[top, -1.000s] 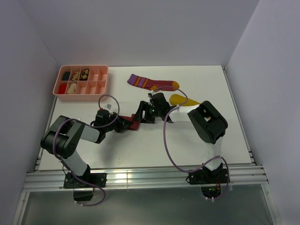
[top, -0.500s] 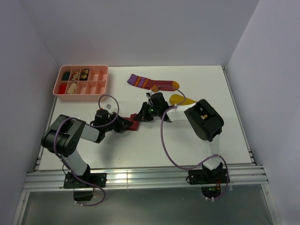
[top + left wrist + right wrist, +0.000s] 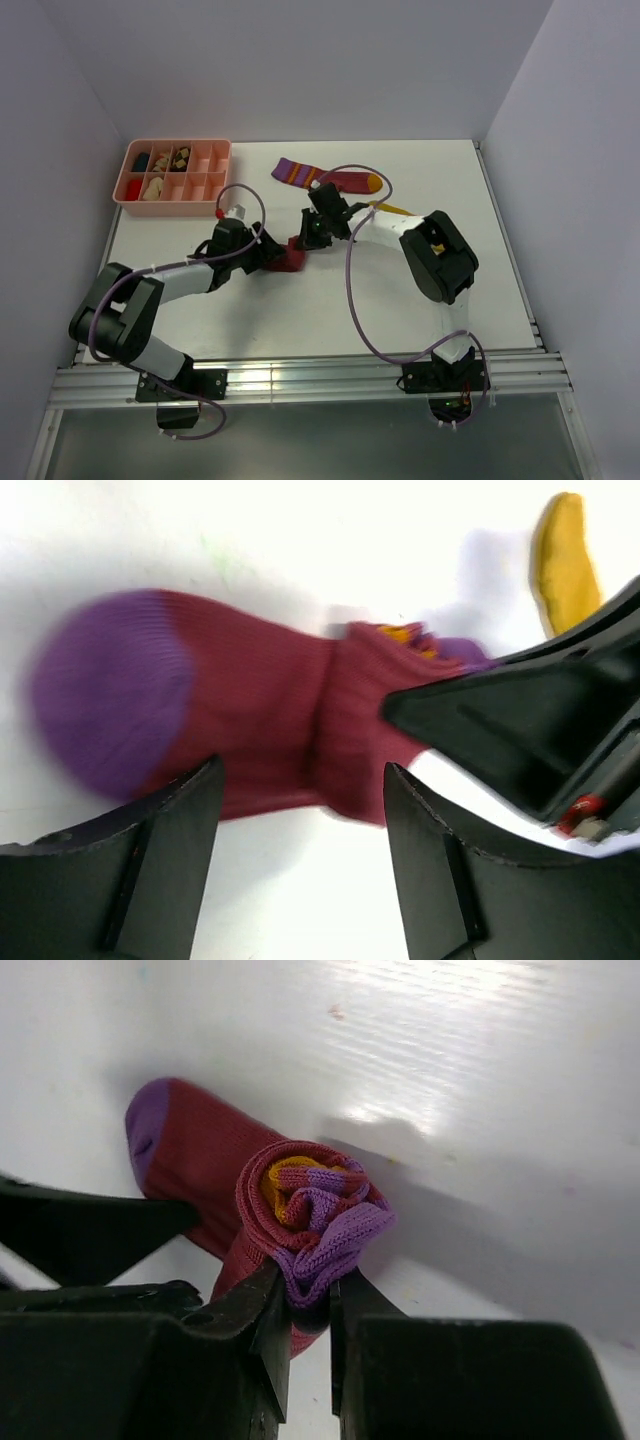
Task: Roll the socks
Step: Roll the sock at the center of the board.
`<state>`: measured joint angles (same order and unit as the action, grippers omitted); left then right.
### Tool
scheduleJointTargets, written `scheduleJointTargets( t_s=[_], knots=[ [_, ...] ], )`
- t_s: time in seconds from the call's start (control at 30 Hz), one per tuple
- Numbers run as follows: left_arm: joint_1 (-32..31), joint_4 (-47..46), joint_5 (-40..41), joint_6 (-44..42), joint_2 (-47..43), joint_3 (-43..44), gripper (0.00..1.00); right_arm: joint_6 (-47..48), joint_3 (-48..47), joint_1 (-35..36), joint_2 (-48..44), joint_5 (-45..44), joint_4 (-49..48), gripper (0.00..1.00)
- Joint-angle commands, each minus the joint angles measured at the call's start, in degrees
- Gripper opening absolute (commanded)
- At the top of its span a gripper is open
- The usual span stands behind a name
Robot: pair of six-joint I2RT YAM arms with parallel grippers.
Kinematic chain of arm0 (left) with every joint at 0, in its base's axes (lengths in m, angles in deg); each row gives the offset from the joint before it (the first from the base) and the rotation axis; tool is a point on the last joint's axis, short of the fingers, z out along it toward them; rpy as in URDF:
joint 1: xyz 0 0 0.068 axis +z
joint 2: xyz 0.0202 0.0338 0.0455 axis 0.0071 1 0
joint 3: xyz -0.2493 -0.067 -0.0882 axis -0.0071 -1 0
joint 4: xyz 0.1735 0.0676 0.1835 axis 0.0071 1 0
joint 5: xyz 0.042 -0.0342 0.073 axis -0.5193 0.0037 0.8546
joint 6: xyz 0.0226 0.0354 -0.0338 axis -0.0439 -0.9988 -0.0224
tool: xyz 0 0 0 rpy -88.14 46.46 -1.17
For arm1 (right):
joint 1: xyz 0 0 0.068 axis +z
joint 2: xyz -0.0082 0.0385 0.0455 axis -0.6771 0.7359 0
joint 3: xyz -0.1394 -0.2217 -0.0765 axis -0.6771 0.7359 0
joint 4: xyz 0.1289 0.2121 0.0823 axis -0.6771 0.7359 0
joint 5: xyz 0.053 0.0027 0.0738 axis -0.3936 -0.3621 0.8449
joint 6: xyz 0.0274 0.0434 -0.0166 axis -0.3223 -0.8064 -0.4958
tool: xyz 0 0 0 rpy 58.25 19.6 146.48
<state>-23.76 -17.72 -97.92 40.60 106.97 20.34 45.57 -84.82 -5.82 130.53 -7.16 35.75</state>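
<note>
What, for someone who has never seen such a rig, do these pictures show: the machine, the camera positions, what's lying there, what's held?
Two robot arms are bolted to a white table. One picture looks down from above; the other two come from a camera on each wrist. The right pincer pinches a rolled maroon sock by its purple cuff. The left pincer stands open at that sock, holding nothing. Farther back lie a flat striped sock, a yellow sock and a pink tray of small items.

socks in sight, three: maroon two, rolled maroon sock plus flat maroon sock; yellow sock, one. pink tray, one. claws two: left claw, right claw. bench, one.
</note>
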Motion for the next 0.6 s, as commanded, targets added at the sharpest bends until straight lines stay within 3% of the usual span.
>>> scheduleJointTargets(
  t_s=[0.0,0.17,0.57],
  knots=[
    [-4.9,7.9,12.5,-9.9,-3.8,3.4,0.70,4.0,-5.0,-0.7,-0.3,-10.7,16.9,0.00],
    [-13.1,6.1,24.1,-15.9,-7.0,3.5,0.70,3.3,-9.8,-0.6,2.2,-14.2,24.4,0.00],
    [-25.1,2.3,34.0,-23.2,1.9,12.3,0.70,2.5,-14.6,-0.2,6.5,-15.1,32.5,0.00]
  ],
)
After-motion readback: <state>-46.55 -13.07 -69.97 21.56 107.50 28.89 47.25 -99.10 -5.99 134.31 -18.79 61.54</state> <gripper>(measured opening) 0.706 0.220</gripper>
